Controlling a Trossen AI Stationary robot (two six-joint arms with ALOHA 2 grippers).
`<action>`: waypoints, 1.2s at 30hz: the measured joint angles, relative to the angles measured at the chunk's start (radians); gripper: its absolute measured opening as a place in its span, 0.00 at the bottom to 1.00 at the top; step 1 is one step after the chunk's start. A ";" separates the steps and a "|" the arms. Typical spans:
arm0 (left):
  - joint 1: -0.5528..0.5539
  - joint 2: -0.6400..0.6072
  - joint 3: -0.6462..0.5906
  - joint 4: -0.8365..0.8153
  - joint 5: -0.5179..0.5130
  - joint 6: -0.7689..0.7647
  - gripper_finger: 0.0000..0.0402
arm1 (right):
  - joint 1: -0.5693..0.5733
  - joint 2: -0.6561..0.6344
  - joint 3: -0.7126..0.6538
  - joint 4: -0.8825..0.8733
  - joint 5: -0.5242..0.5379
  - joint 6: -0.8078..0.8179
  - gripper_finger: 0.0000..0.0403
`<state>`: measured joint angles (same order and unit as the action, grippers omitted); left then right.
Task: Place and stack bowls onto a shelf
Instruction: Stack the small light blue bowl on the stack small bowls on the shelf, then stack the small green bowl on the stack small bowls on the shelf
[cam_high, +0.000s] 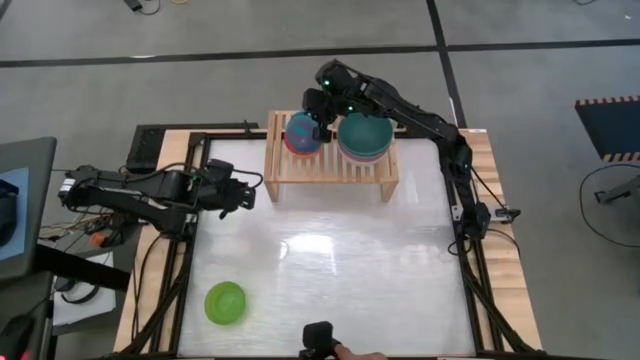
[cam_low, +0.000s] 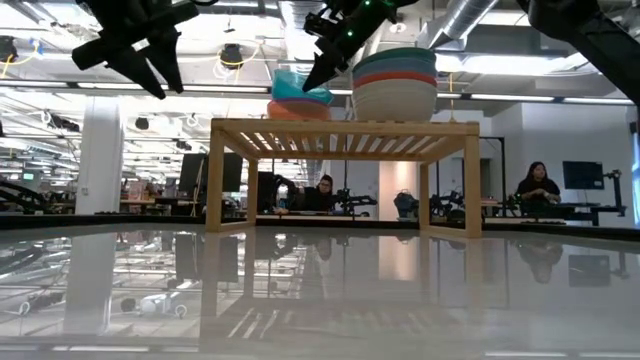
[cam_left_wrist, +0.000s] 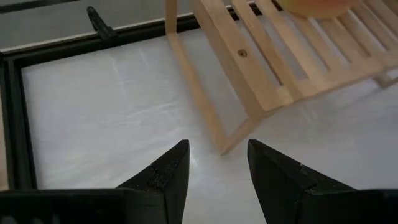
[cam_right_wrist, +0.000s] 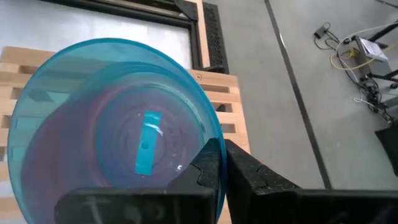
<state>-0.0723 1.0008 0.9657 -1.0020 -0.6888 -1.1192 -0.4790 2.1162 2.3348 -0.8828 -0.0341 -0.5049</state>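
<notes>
The light-wood shelf (cam_high: 330, 165) stands at the table's far side. On its slats sits a stack of larger bowls (cam_low: 395, 85) with the teal bowl (cam_high: 363, 132) on top. Left of it a cyan bowl (cam_right_wrist: 118, 130) lies slightly tilted in a pink bowl (cam_low: 288, 110). My right gripper (cam_right_wrist: 224, 149) is shut on the cyan bowl. A lime green bowl (cam_high: 225, 302) rests upright on the table near its near left corner. My left gripper (cam_high: 247, 192) hangs open over the table, left of the shelf (cam_left_wrist: 249, 68). I see no yellow bowl. My right gripper holds the cyan bowl by its rim (cam_right_wrist: 216, 134), on the side facing the teal stack. One finger (cam_right_wrist: 205, 171) is inside the bowl and the other finger (cam_right_wrist: 252, 177) outside. It comes slanting down from the far right. The bowl rests in the pink bowl, tilted.
A dark object (cam_high: 318, 338) and a person's hand (cam_high: 352, 353) show at the table's near edge. The table's middle (cam_high: 340, 250) is bare between the shelf and the green bowl. People sit at desks in the room behind (cam_low: 538, 185).
</notes>
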 joint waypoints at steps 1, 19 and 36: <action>0.007 0.000 0.000 0.008 0.000 0.003 0.37 | 0.001 0.000 0.000 0.000 0.000 0.000 0.10; 0.115 0.000 0.000 0.262 0.000 0.170 0.37 | 0.001 -0.006 0.000 0.068 0.007 0.067 0.49; -0.016 0.008 -0.020 0.023 0.532 0.257 0.35 | 0.012 -0.237 0.000 0.100 0.015 0.454 0.53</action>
<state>-0.0878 1.0088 0.9461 -0.9795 -0.1567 -0.8621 -0.4669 1.8797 2.3348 -0.7833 -0.0189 -0.0510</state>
